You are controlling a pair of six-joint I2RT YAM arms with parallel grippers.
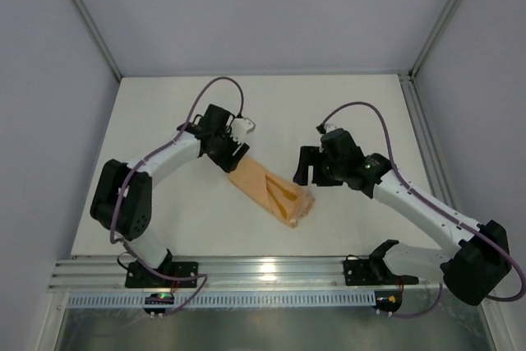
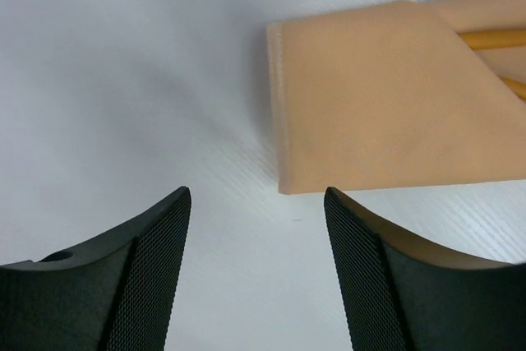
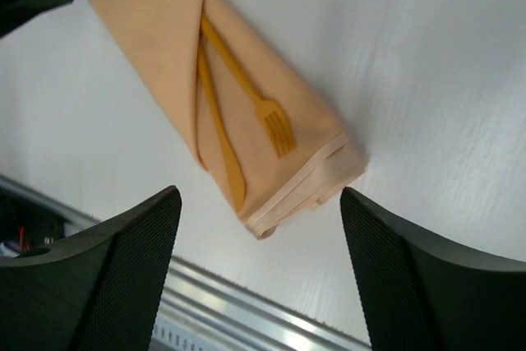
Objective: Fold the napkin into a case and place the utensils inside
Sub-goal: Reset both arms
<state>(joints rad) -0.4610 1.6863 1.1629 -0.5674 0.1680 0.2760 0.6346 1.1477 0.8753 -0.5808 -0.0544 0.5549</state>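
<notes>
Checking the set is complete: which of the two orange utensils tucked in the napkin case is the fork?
The fork is the piece ending in tines, in the right wrist view. The other utensil beside it ends in a plain tapered blade.

The case (image 3: 164, 30) is soft peach cloth, smooth with a faint sheen, and its layered hems show at the lower end in the right wrist view. The fork (image 3: 242, 80) and knife (image 3: 215, 121) look like thin orange plastic, slightly glossy. The table (image 1: 164, 228) is matt white, with a fine grain up close. The fingers (image 2: 156, 277) are matt black with a fine mesh-like grip texture. The rail (image 1: 263, 273) along the bottom of the top view is bare shiny metal. The arm links (image 1: 415, 195) look like smooth white plastic.
</notes>
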